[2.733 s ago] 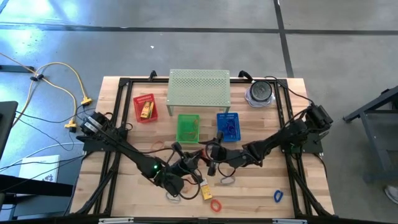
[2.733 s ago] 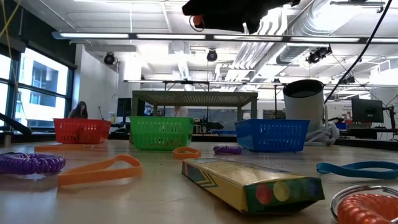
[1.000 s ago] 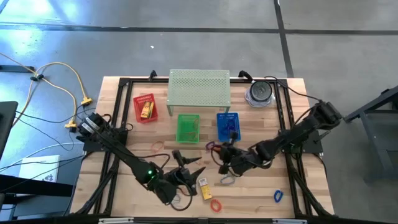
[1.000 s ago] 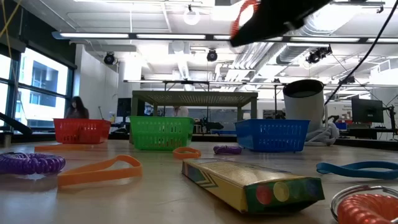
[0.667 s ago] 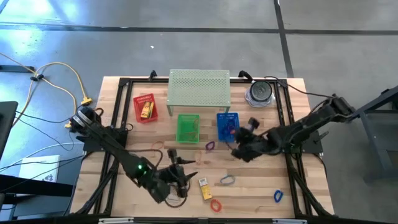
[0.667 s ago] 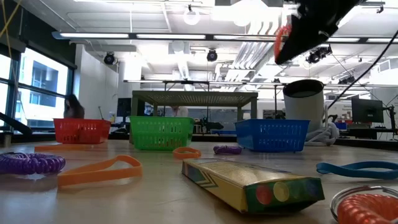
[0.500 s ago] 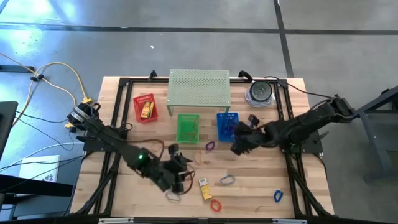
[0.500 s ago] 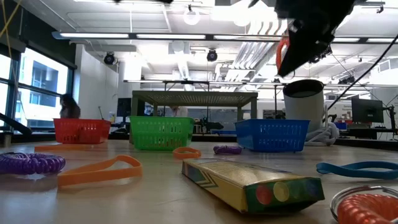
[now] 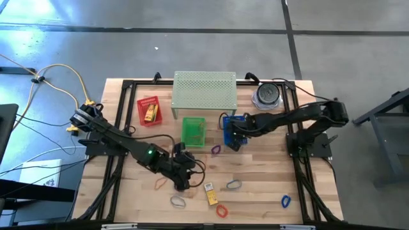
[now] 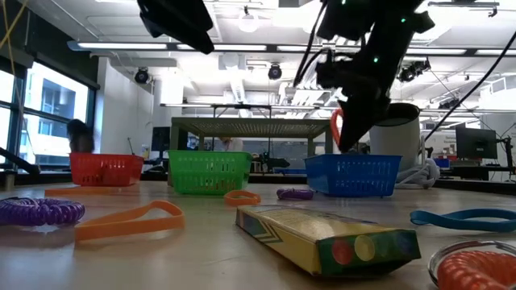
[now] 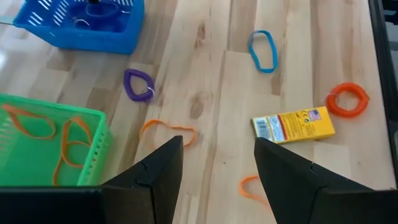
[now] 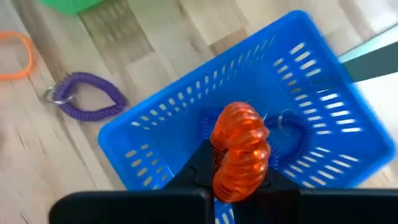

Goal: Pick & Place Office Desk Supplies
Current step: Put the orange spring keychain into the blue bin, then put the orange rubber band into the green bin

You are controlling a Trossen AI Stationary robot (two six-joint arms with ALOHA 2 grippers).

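Right wrist view looks down past the right gripper (image 12: 239, 165), whose fingers are clamped on an orange coiled loop (image 12: 239, 152); directly beneath it sits the blue mesh basket (image 12: 298, 93), with a blue loop (image 12: 292, 124) lying on the basket floor just beyond the held coil. Off to one side of this gripper, outside the basket, a purple coiled loop (image 12: 84, 96) rests on the wooden table (image 12: 74, 168). High view places the right gripper (image 9: 234, 131) over the blue basket (image 9: 234, 130), beside the green mesh basket (image 9: 193, 131).

Left gripper (image 11: 217, 168) hangs above the table with its fingers spread apart and nothing between them. Ahead of it lie a thin orange loop (image 11: 166, 129), a yellow-orange packet (image 11: 293, 124) and an orange coil (image 11: 347, 99); farther ahead are a purple coil (image 11: 138, 84) and a blue flat loop (image 11: 262, 51). Close beside this gripper stands the green basket (image 11: 50, 146), holding orange bands (image 11: 68, 140). Seen from above, the left gripper (image 9: 182, 179) is over the middle of the table, well apart from the right one
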